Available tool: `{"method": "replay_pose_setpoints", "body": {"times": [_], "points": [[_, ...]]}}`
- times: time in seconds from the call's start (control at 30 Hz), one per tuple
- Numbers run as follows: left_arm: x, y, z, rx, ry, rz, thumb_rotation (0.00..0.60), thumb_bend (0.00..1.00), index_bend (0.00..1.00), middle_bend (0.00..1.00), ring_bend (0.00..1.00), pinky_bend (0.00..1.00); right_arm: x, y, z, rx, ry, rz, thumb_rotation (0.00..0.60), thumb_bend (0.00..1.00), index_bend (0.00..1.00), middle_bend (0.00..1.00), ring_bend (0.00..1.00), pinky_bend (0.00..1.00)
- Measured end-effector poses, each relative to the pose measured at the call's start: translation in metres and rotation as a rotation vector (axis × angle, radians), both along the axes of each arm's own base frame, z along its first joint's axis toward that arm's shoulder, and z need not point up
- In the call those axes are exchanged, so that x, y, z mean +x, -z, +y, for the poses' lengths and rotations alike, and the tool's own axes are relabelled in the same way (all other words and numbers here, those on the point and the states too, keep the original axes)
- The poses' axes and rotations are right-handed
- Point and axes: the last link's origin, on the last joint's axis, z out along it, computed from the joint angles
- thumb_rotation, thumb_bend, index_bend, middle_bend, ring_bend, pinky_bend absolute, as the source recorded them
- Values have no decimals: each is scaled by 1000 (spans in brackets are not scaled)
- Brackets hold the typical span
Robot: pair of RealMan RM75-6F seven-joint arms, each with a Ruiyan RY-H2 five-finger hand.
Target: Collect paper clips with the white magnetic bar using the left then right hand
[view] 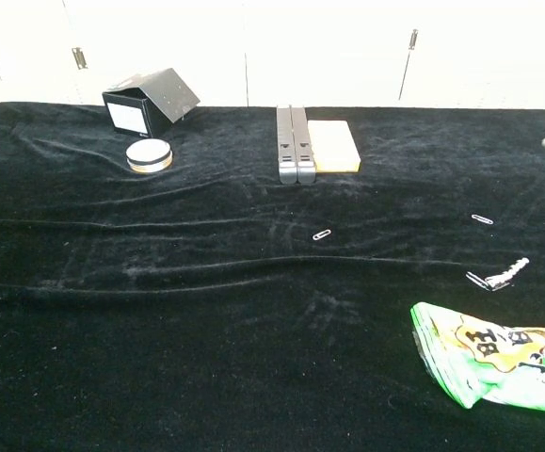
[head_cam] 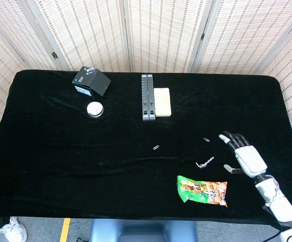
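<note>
The right hand [head_cam: 245,159] hovered over the table's [head_cam: 85,151] right edge, fingers spread wide and holding nothing. The white bar [head_cam: 205,162] lay on the cloth just to the hand's left, apart from it, clips clinging to it. Two loose clips [head_cam: 156,147] [head_cam: 206,139] lay nearby. The left hand just showed at the head view's left edge.

- We see our right robot hand [head_cam: 245,159] over the bench's right side, fingers spread apart and holding nothing.
- Its white forearm runs off toward the lower right corner.
- Our left robot hand is mostly out of sight.
</note>
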Motion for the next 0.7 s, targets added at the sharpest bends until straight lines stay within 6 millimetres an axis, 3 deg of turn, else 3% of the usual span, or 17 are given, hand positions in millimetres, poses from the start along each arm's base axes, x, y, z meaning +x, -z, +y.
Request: {"method": "replay_pose_setpoints", "body": {"times": [0.17,0.4,0.7], "points": [[6,6,-1,-27,30,26,600,452,40,129,47,81,7,-23,18,-65,37,55,600,263,0,0,0,0],[20,19,-5,-94,88,53,600,452,78,129,47,80,9,-51,60,-214,104,93,600,263,0,0,0,0],[29,25,-13,-108,118,81,600,451,79,129,47,75,12,-54,76,-235,85,101,600,263,0,0,0,0]]}}
